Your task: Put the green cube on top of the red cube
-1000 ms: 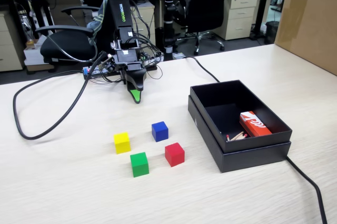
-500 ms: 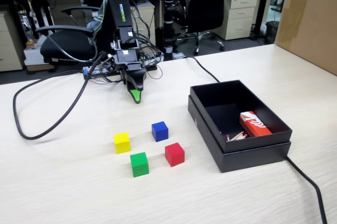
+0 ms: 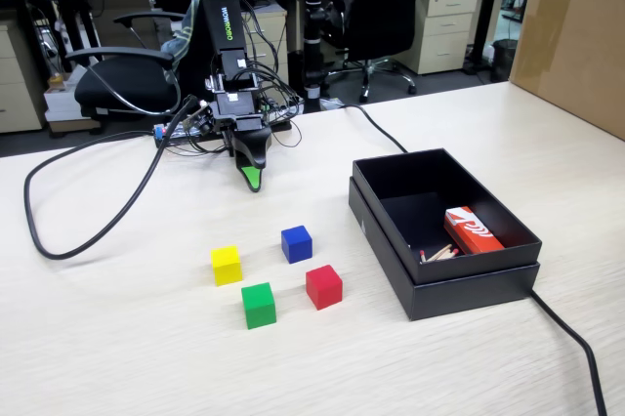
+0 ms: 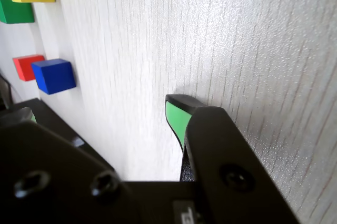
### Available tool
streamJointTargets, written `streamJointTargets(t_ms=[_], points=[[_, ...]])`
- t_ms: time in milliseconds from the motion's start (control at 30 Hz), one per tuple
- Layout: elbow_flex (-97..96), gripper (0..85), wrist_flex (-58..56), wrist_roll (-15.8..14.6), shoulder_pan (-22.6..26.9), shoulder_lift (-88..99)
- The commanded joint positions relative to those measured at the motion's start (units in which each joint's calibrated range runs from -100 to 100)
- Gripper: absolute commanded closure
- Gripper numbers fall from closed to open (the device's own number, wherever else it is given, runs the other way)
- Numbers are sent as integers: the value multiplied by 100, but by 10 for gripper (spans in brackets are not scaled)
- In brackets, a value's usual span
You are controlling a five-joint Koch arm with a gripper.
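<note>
The green cube point(image 3: 259, 305) sits on the pale table, nearest the front of a group of cubes. The red cube point(image 3: 323, 286) stands just to its right, a small gap apart. In the wrist view the green cube point(image 4: 16, 9) shows at the upper left edge and the red cube point(image 4: 23, 67) lower down, partly behind a blue cube. My gripper point(image 3: 252, 179) hangs tip-down near the table behind the cubes, well clear of them. In the wrist view the gripper point(image 4: 102, 112) has its green-padded jaws wide apart, with bare table between them and nothing held.
A blue cube point(image 3: 296, 243) and a yellow cube point(image 3: 226, 265) stand behind the green and red ones. An open black box point(image 3: 391, 230) on the right holds a red-and-white packet point(image 3: 472, 230). A black cable point(image 3: 68, 240) loops at left; a cardboard box point(image 3: 576, 35) stands far right.
</note>
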State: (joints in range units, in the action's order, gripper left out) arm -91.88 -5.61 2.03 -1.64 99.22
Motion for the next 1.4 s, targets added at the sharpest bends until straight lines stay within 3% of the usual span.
streamJointTargets(t_ms=[0,1367], points=[[-187,367,-151,44,5,-14],[-223,367,-134,44,-5,55]])
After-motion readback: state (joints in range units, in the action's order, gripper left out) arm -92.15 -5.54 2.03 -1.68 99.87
